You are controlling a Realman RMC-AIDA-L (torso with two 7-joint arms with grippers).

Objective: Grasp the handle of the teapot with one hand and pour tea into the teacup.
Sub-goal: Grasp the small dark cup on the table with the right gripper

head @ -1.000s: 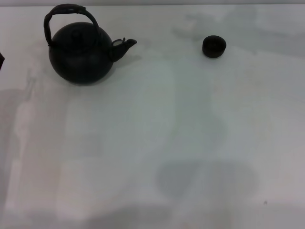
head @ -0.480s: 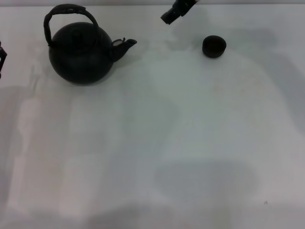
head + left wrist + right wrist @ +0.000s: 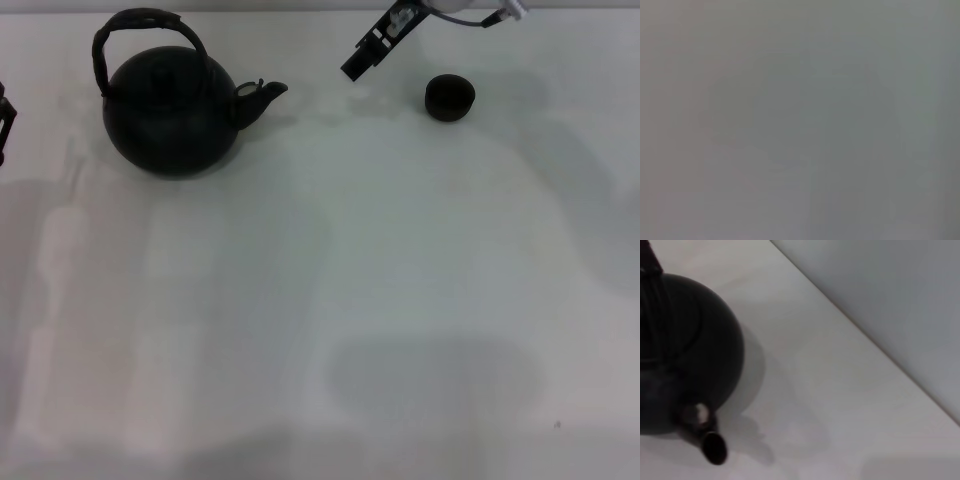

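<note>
Teapot (image 3: pixel 172 105) stood on the bench (image 3: pixel 320 300), spout toward the teacup (image 3: pixel 449 97) — well apart. Right claw (image 3: pixel 360 62) hovered between them; left claw (image 3: pixel 5 120) at bench edge — I couldn't tell either's spread.

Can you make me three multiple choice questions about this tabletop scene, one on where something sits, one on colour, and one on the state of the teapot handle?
1. Where does the teacup stand relative to the teapot?
A. On the spout side of the pot, apart from it
B. Behind the pot on its handle side
C. Stacked on the lid

2. What colour are both the pot and the cup?
A. White
B. Black
C. Red

3. What is the state of the handle?
A. Clamped by the right gripper
C. Folded flat on the lid
B. Upright and free, nothing touching it

Answers:
1. A, the spout points toward the cup across bare table.
2. B, both look matte black in the head view.
3. B, the right gripper hangs between pot and cup, and the left gripper sits at the table's left edge.
</note>
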